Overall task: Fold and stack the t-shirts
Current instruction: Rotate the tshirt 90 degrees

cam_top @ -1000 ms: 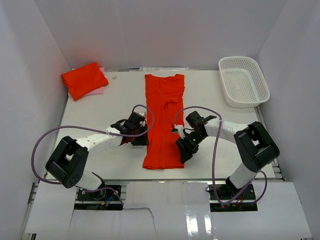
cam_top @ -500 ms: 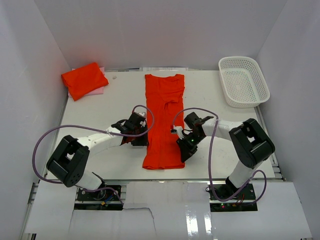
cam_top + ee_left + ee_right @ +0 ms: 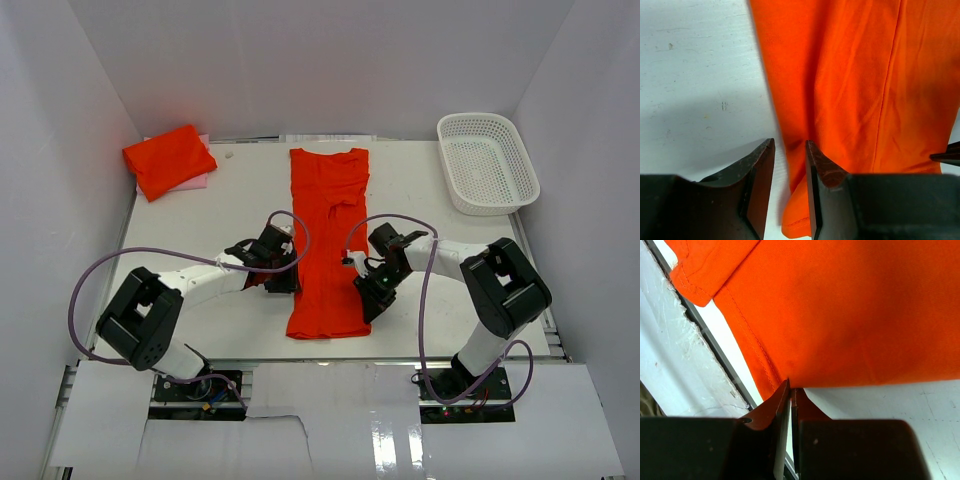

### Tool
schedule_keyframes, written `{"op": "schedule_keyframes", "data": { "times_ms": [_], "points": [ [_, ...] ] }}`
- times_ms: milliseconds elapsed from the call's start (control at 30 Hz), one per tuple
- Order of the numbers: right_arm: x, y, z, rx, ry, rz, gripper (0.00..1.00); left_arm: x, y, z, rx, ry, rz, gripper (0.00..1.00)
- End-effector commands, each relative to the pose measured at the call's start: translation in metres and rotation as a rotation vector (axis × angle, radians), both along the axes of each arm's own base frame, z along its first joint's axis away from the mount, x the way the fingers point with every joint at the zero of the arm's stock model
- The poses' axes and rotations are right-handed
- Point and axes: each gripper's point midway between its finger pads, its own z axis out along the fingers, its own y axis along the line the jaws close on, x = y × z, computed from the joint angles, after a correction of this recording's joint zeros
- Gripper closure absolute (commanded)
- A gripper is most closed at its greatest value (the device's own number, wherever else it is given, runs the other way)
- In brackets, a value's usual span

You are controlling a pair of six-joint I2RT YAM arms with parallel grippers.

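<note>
Our left gripper (image 3: pixel 790 145) straddles the edge of an orange shirt (image 3: pixel 860 85).
We see its two dark fingers (image 3: pixel 760 185) standing apart at the bottom of the view. The shirt's edge runs down from the top into the gap between them. The finger on the view's right lies over the cloth, the other over the white table (image 3: pixel 695 80). A seam runs down the cloth further right, and a hemmed corner shows low in the gap. A dark tip (image 3: pixel 946 157) pokes in at the right edge.

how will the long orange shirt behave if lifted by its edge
Likely floppy: the t-shirt lies flat with soft creases, so it should sag from the right fingers closed at its hem. Probably light, being thin cloth. Its lengthwise folds may fall open.
</note>
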Motion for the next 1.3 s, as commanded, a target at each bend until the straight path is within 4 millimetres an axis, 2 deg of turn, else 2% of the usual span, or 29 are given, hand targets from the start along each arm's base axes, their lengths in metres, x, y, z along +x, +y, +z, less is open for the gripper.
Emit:
{"op": "schedule_keyframes", "data": {
  "times_ms": [0,133,233,267,300,367,500,567,900,1267],
  "points": [
    [0.004,0.006,0.01,0.021,-0.021,0.012,0.92,-0.004,-0.003,0.0,-0.008,0.015,0.02,0.58],
    [0.006,0.007,0.011,0.023,-0.021,0.013,0.92,-0.015,-0.003,-0.016,0.02,0.061,0.023,0.61],
    [0.006,0.006,0.011,0.019,-0.024,0.012,0.92,-0.019,-0.007,-0.024,0.04,0.081,0.008,0.73],
    [0.006,0.006,0.011,0.019,-0.024,0.012,0.92,-0.021,-0.008,-0.025,0.042,0.085,0.001,0.82],
    [0.006,0.006,0.01,0.016,-0.025,0.013,0.92,-0.021,-0.008,-0.027,0.046,0.088,0.0,0.85],
    [0.007,0.005,0.01,0.012,-0.03,0.014,0.92,-0.02,-0.008,-0.026,0.049,0.081,0.002,1.0],
    [0.007,0.003,0.008,-0.002,-0.028,0.011,0.92,-0.016,0.0,-0.022,0.093,0.065,0.014,1.0],
    [0.009,0.001,0.006,-0.018,-0.034,0.006,0.92,-0.008,0.008,-0.02,0.141,0.031,0.029,1.0],
    [0.009,-0.014,-0.001,-0.075,-0.027,-0.022,0.92,-0.009,0.032,-0.029,0.184,0.06,0.046,1.0],
    [0.002,-0.027,-0.007,-0.114,-0.016,-0.021,0.92,-0.01,0.035,-0.034,0.188,0.071,0.031,1.0]
  ]
}}
